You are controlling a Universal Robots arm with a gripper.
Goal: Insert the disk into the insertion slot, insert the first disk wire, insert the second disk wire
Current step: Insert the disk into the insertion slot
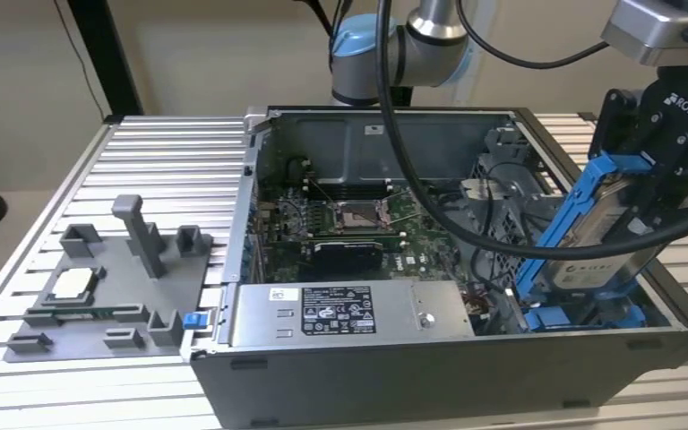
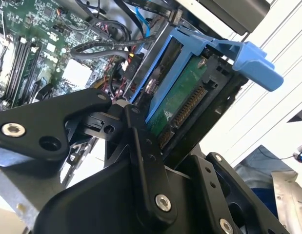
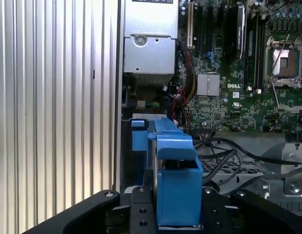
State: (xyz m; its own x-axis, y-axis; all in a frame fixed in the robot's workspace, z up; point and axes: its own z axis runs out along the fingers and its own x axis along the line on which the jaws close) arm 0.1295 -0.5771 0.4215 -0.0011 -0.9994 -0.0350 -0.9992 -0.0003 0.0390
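The exterior view showed an open dark grey metal computer case (image 1: 440,381) lying on its side, and a grey tray holding small parts sat on the table to its left. A green motherboard (image 1: 350,224) covered the case's floor, and a grey labelled power-supply box (image 1: 344,312) lay along the case's front wall. Above the case's end on the exterior view's right, the black two-fingered gripper (image 1: 645,175) was pinching the upper end of the flat rectangular silver-grey disk (image 1: 601,237), which had a white label and a bright blue plastic carrier. The disk hung below the claw with its long axis steeply tilted. Its lower end dipped inside the case toward the narrow grey insertion slot (image 1: 583,315) with blue rails in that front corner. It did not look seated, and I could not tell whether it touched the rails. In the second wrist view the disk's green circuit board and connector edge showed between the fingers.
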